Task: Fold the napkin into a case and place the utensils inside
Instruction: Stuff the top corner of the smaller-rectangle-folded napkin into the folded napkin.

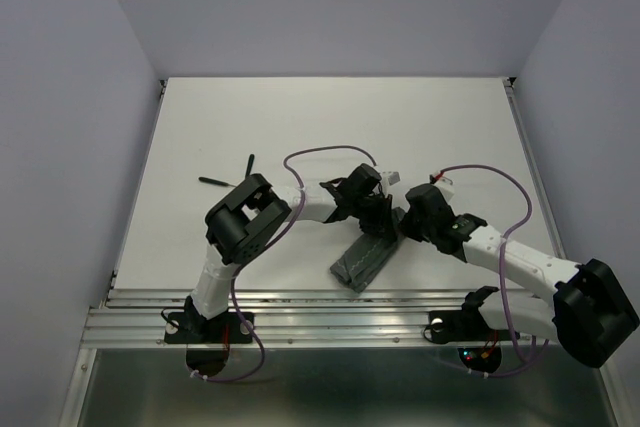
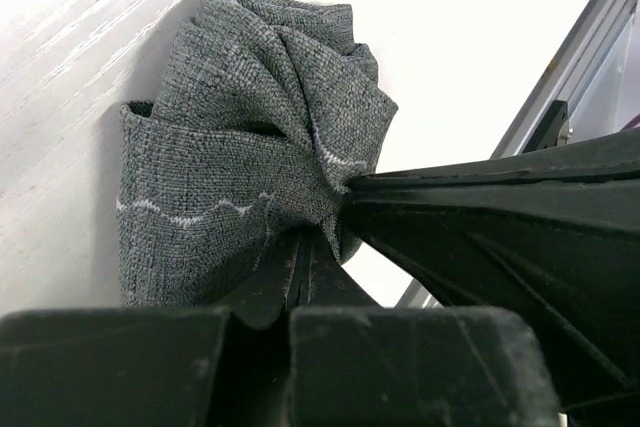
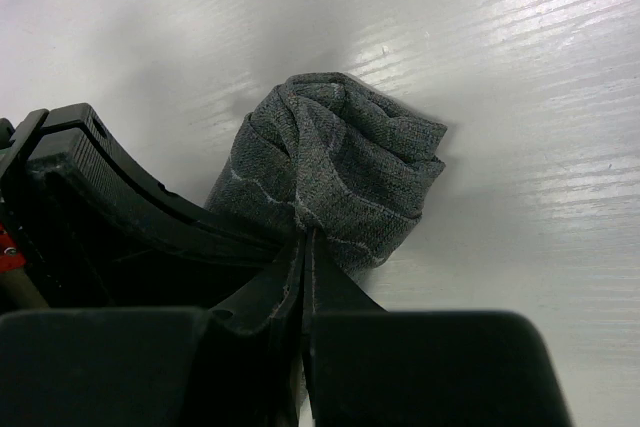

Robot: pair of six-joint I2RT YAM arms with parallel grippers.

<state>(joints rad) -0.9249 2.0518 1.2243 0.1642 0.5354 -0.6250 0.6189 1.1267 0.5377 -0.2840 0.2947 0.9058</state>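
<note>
Grey-green cloth napkin (image 1: 362, 259), folded

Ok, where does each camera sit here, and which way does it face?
Top external: above and behind the arms, looking down at the table; both arms show.
Left wrist: looks along the left gripper, shut on the napkin.
Right wrist: looks along the right gripper, also pinching it.
Shared: all views show the napkin.
</note>
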